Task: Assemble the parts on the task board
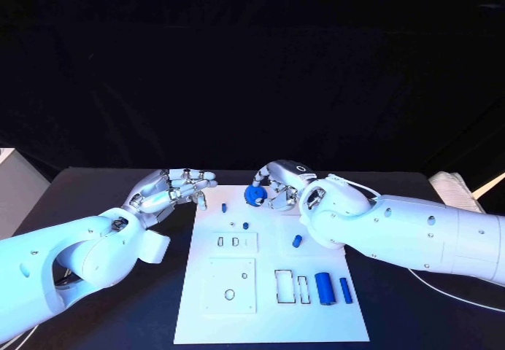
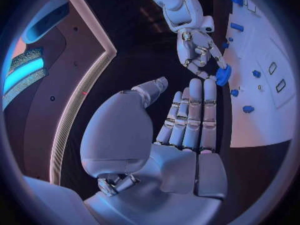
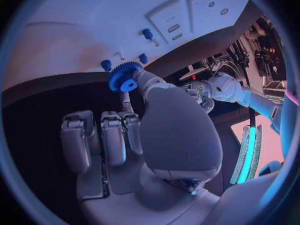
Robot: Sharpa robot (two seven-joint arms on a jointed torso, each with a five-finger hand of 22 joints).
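Observation:
The white task board lies in the middle of the black table. My right hand hovers over the board's far edge and pinches a blue gear between thumb and a finger. The gear sits at the fingertips in the right wrist view, just above the board, near small blue pegs. My left hand floats at the board's far left corner, fingers stretched out side by side and thumb apart, holding nothing. From the left wrist view the right hand and gear are close in front of it.
On the board lie a thick blue cylinder and a thinner blue rod at the near right, beside rectangular slots. A short blue piece lies mid-board, and small pegs stand near the far edge.

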